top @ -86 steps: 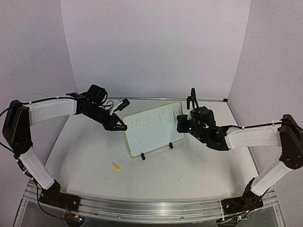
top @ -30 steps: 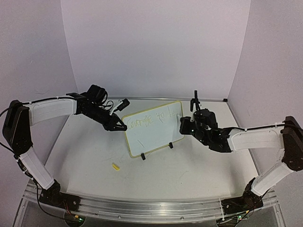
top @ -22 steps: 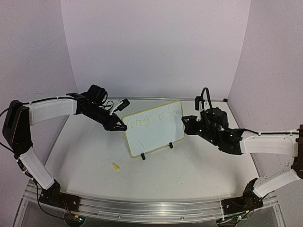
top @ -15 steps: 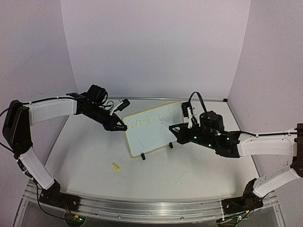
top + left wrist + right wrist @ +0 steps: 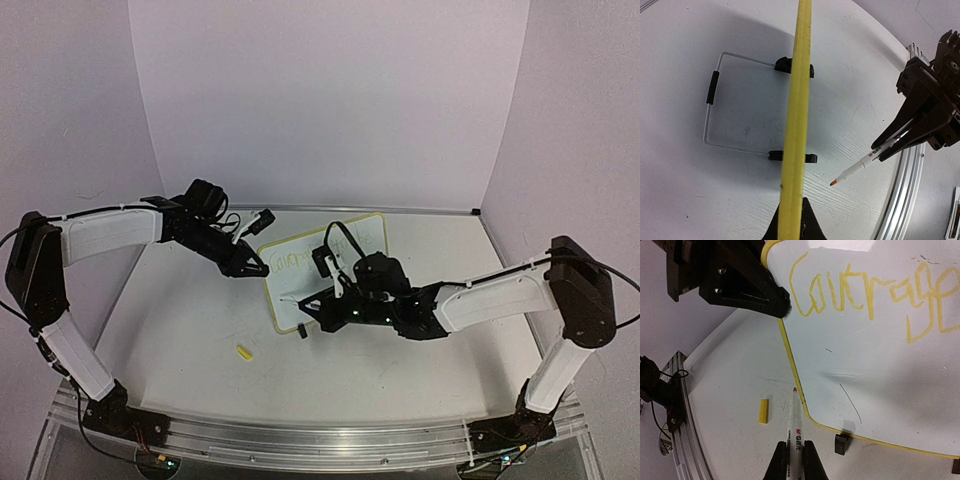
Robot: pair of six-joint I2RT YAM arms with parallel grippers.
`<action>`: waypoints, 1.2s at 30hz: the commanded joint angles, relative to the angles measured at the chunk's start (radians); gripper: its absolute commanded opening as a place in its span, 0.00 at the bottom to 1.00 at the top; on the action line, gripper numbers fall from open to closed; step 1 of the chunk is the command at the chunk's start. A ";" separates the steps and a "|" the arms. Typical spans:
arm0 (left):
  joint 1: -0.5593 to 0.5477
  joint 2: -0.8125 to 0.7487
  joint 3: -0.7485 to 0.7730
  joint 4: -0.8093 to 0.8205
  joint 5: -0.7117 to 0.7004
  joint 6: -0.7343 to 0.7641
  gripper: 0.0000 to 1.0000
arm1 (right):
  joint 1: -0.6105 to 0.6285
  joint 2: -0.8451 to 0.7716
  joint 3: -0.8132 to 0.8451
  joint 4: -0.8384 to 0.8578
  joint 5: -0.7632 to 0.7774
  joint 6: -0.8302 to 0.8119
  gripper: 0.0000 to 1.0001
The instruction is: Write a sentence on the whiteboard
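Note:
The whiteboard stands tilted on its black clip feet. Its yellow frame shows edge-on in the left wrist view. The sentence reads "Courage" in yellow along the top, faint in the top view. My left gripper is shut on the board's left frame edge. My right gripper is shut on a white marker, also seen from the left wrist. Its orange tip sits just outside the board's lower left corner.
A small yellow marker cap lies on the table in front of the board, left of the marker. The board's wire stand reaches out behind it. A thin dark stroke marks the board's lower face. The table's metal rail runs along the near edge.
My right arm has swung from the board's right edge leftward and down across its front to the lower left corner, marker still held. The left arm and board stayed still.

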 commanded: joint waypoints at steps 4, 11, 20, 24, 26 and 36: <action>-0.004 0.009 0.011 -0.040 -0.143 0.045 0.00 | 0.001 0.049 0.076 0.091 -0.005 0.011 0.00; -0.005 0.009 0.011 -0.040 -0.141 0.046 0.00 | 0.001 0.072 0.086 0.090 0.066 0.012 0.00; -0.005 0.013 0.011 -0.041 -0.141 0.045 0.00 | 0.001 0.097 0.079 0.088 0.120 0.020 0.00; -0.005 0.015 0.011 -0.042 -0.140 0.045 0.00 | 0.001 0.106 0.068 0.077 0.120 0.029 0.00; -0.005 0.015 0.011 -0.042 -0.142 0.047 0.00 | 0.000 0.107 0.054 0.076 0.119 0.037 0.00; -0.005 0.016 0.013 -0.042 -0.141 0.047 0.00 | 0.000 0.109 0.013 0.079 0.100 0.062 0.00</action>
